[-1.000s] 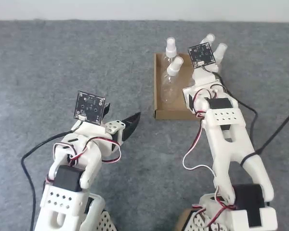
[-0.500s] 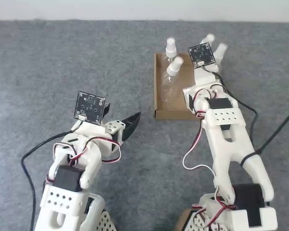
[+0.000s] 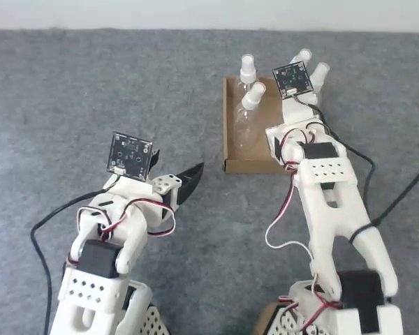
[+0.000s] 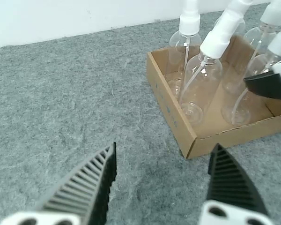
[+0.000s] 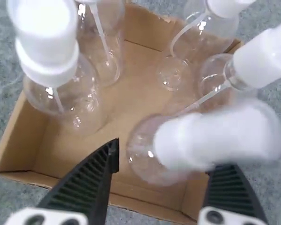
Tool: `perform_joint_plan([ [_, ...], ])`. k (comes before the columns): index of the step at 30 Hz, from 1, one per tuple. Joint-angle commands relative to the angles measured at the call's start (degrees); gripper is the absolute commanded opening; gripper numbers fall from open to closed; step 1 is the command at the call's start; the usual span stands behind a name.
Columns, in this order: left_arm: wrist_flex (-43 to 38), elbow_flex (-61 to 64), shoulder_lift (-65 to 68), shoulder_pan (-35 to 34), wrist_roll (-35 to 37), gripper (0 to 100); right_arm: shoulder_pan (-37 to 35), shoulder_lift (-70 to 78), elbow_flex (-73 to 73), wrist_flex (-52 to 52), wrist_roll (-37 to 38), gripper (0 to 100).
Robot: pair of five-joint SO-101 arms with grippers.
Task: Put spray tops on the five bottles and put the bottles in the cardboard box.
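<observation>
Right arm [image 3: 328, 188] stretched forward over the cardboard box [image 3: 227, 129], wrist pitched down. Right gripper [image 5: 168, 154] has its jaws spread wide, straddling the nearest spray bottle [image 5: 143, 154]; cannot tell whether they touch it. Left arm [image 3: 126, 216] folded near its base, left gripper [image 4: 166, 146] well above the grey carpet [image 4: 75, 93] short of the box's near corner, jaws wide and holding nothing. Five bottles [image 4: 199, 79], each with a white spray top [image 4: 215, 40], stand upright inside the box.
</observation>
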Motion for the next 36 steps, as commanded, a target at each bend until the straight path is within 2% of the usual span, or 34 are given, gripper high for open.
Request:
perform_joint_plan([
  [1, -1.7, -0.3, -0.8, -0.3, -0.4, 29, 0.7, -8.5, -5.6, 4.8, 0.0, 23.9],
  [8, -1.7, -0.4, -0.8, -0.4, -0.4, 29, 0.8, -18.1, -9.1, 14.5, 0.1, 23.9],
  [15, -1.7, -0.9, -1.0, -0.8, -0.4, 29, 2.9, -28.1, -5.0, 22.1, 0.2, 23.8],
  [18, -1.6, -3.2, -1.0, -4.7, -0.4, 29, 5.7, -33.2, -1.7, 24.4, 0.4, 23.7],
  [22, -1.2, -5.8, -1.0, -12.8, -0.4, 29, 8.6, -39.9, 4.1, 26.3, 5.7, 23.0],
  [27, -0.3, -5.5, -1.0, -20.8, -4.0, 29, 11.6, -47.9, 12.8, 25.9, 10.7, 10.3],
  [31, 3.9, -5.0, -5.7, -23.3, -4.3, 29, 11.7, -54.2, 20.0, 25.9, 13.4, 1.5],
  [36, 9.9, 0.1, -21.9, -23.0, -5.1, 29, 11.7, -62.7, 29.0, 26.2, 13.4, 0.9],
])
